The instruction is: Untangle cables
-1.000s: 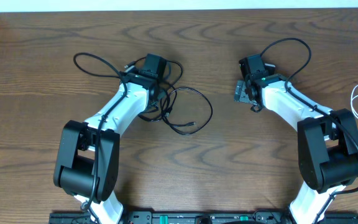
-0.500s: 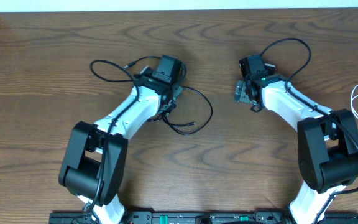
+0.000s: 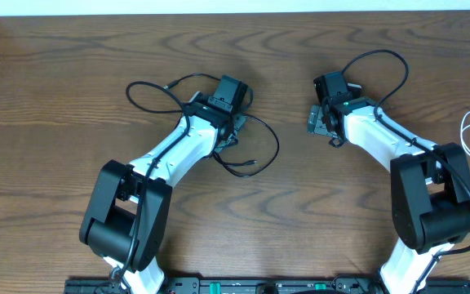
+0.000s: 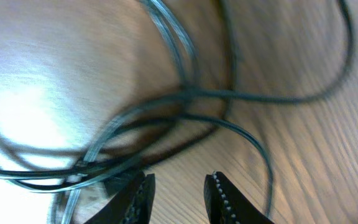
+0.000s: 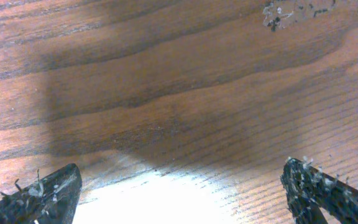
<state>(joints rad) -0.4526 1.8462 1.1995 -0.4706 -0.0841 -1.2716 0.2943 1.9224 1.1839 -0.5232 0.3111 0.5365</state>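
Left arm [image 3: 182, 145] and right arm [image 3: 374, 135] are white, with bulky black joint housings [image 3: 117, 220] and black wires [image 3: 382, 54]. The left gripper [image 4: 179, 190] has 2 black, ridged fingers [image 4: 229, 199].

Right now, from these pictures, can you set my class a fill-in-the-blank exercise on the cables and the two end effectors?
1. The tangled black cable lies at the ____ arm's end effector.
2. The white cable lies by the table's ____ edge.
3. The right end effector has nothing between its fingers, which stand wide ____.
Missing words: left; right; open.
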